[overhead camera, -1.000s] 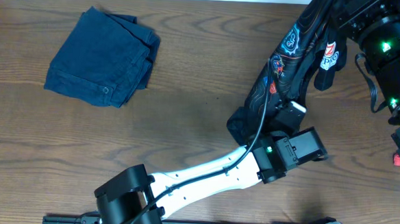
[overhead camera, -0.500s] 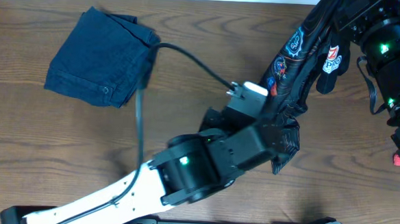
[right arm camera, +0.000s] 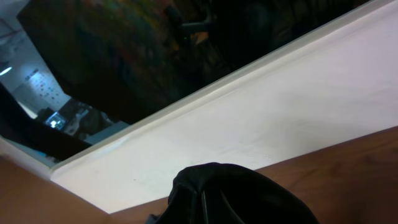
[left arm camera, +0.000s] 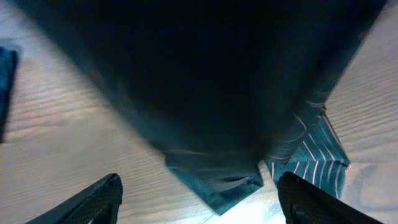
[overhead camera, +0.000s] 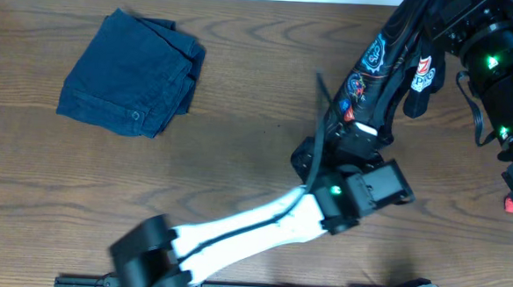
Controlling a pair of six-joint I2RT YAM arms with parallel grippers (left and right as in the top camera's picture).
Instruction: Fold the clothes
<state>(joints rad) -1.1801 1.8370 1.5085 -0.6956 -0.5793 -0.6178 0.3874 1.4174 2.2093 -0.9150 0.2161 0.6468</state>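
The clothes, a black jersey (overhead camera: 379, 71) with orange lines and chest logos, hang stretched from the top right down to the table. My right gripper (overhead camera: 426, 12) holds their upper end, shut on a bunch of black cloth (right arm camera: 239, 193) that hides its fingers. My left gripper (overhead camera: 355, 138) is at the jersey's lower end. In the left wrist view the left gripper (left arm camera: 199, 186) is open. Its fingers (left arm camera: 93, 202) stand wide apart on either side of a hanging corner of the jersey (left arm camera: 217, 183), without touching it.
A folded navy denim garment (overhead camera: 130, 74) with a button lies at the far left of the wooden table (overhead camera: 220, 159). The left arm (overhead camera: 261, 218) reaches across the front of the table. A white ledge (right arm camera: 249, 124) runs along the table's back edge.
My left gripper went from shut to open and let go of the jersey's lower part. The left arm rose toward the camera, then dropped back. The jersey's bottom now hangs further left.
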